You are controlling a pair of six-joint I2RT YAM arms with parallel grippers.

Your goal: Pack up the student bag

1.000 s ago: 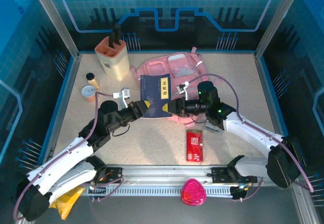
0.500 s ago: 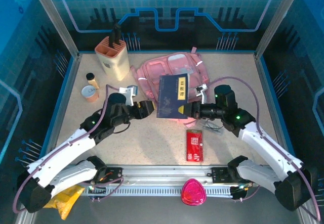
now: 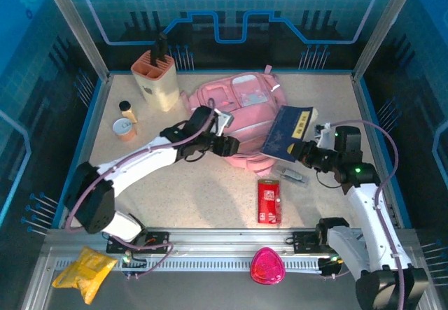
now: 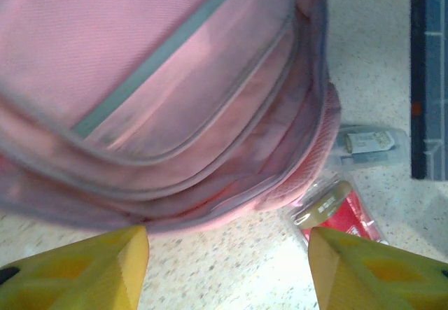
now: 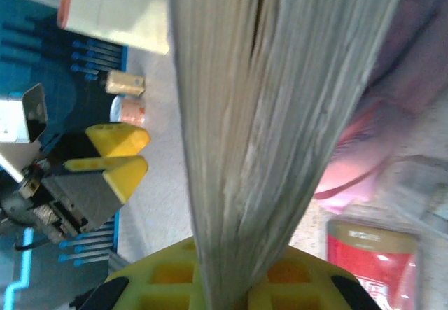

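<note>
Speckled beige worktop [image 3: 210,198] inside a blue-walled enclosure. The student bag [image 3: 241,107], a large soft pink fabric backpack, lies flat at the far middle of the worktop, just right of the beige slotted block holder [image 3: 155,79]. Left arm [image 3: 140,166] reaches across to the bag's near left edge. Left jaws spread and holding nothing: the left wrist view shows the two yellow fingertips [image 4: 105,268] well apart over bare worktop, with the bag's [image 4: 161,93] grey zip lines just beyond them. Right arm [image 3: 367,198] stands at the right side. Right jaws pinch the dark blue book [image 3: 289,134] with a yellow label by its near end, held tilted beside the bag's near right corner. The book's far corner overlaps the bag from above, and contact probably cannot be judged from this angle. In the right wrist view the book's [image 5: 273,114] page edges rise from between the yellow pads [image 5: 168,282]. A flat red packet [image 3: 269,200] lies on the worktop nearer than the bag and apart from it. A small clear plastic packet [image 3: 292,175] sits between the red packet and the book. A small orange cup [image 3: 126,128] and a little dark-capped bottle [image 3: 125,108] stand near the left wall.
</note>
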